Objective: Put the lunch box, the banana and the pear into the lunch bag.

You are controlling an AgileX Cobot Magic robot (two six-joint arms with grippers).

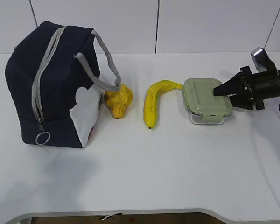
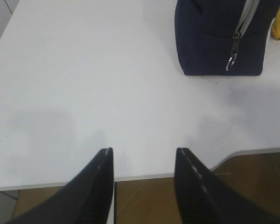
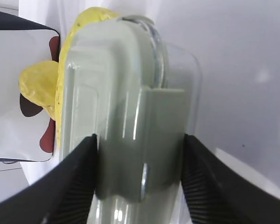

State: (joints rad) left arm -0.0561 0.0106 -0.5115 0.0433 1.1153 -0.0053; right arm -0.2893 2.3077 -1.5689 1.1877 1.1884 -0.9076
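Note:
The lunch box, clear glass with a sage-green lid, rests at the right of the table. My right gripper reaches in from the right, and its jaws straddle the lunch box's near end, closing but not yet shut on it. The banana lies just left of the box, its stem touching it. The pear sits against the navy lunch bag, whose grey zipper runs shut down to the ring pull. My left gripper hangs open and empty over the table's front edge, away from the bag.
The white table has bare surface in front of the objects. Its front edge lies under my left gripper. A white wall stands behind. The bag's grey strap handle arches toward the pear.

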